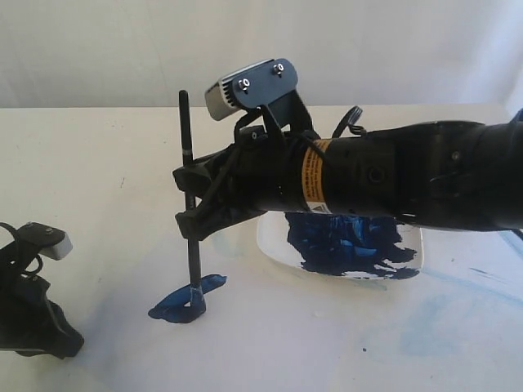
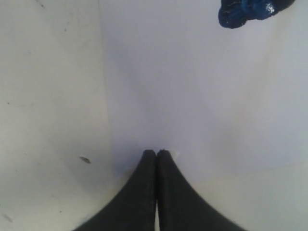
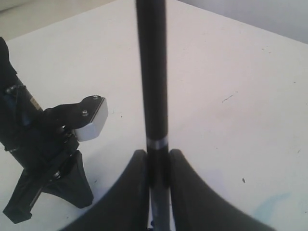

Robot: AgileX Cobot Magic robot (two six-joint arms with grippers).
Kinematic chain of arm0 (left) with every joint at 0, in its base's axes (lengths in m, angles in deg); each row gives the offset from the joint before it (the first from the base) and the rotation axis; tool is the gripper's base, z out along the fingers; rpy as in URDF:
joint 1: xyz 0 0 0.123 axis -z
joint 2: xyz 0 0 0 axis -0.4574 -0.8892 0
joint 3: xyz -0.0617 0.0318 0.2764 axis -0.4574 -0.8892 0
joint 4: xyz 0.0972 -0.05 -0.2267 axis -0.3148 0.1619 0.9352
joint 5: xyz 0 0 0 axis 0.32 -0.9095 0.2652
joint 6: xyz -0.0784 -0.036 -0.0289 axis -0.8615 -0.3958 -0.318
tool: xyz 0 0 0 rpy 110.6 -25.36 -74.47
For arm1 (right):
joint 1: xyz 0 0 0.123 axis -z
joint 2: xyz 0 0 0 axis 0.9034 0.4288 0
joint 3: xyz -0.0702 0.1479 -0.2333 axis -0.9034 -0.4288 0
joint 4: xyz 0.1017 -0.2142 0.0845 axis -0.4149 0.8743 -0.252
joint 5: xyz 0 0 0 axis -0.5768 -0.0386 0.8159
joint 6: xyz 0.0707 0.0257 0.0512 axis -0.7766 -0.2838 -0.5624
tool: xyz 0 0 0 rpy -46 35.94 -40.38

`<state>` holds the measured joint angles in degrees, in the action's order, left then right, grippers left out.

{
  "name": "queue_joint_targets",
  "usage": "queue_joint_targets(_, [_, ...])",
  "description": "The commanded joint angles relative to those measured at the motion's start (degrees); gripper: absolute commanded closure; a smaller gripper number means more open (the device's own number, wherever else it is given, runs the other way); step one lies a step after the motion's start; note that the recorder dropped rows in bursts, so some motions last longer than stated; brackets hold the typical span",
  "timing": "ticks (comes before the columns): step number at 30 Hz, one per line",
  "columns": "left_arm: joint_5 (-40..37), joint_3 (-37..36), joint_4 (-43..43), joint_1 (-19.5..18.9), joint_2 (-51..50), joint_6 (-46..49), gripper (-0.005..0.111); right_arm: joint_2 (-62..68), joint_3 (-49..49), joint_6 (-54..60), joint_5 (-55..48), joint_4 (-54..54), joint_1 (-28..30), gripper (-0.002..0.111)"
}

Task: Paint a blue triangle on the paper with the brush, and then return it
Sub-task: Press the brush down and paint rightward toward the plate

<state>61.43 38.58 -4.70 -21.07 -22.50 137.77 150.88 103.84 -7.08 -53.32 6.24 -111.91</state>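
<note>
My right gripper reaches across from the right and is shut on the brush, which stands upright. In the right wrist view the black handle runs between the fingers of that gripper. The paint-dark bristle tip rests on the blue triangle, a small dark wedge on the paper. My left gripper sits low at the near left, shut and empty. Its closed tips touch down at the edge of the paper. The triangle shows at that view's rim.
A white plate smeared with dark blue paint lies under the right arm. Faint light-blue smears mark the table at the right. The left arm stands well to the left of the brush. Bare cream table stretches behind.
</note>
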Motion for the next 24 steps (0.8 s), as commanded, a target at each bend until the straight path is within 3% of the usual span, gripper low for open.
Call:
queue_joint_targets(1, [-1.71,-0.45,-0.22,0.50,-0.37,0.15,0.107,-0.48,-0.14,-4.02,-1.06,4.37,-0.02,0.108])
queue_joint_targets(24, [-1.71,-0.45,-0.22,0.50,-0.37,0.15,0.107,-0.69,-0.14,-9.81,-3.37,9.95,-0.02,0.108])
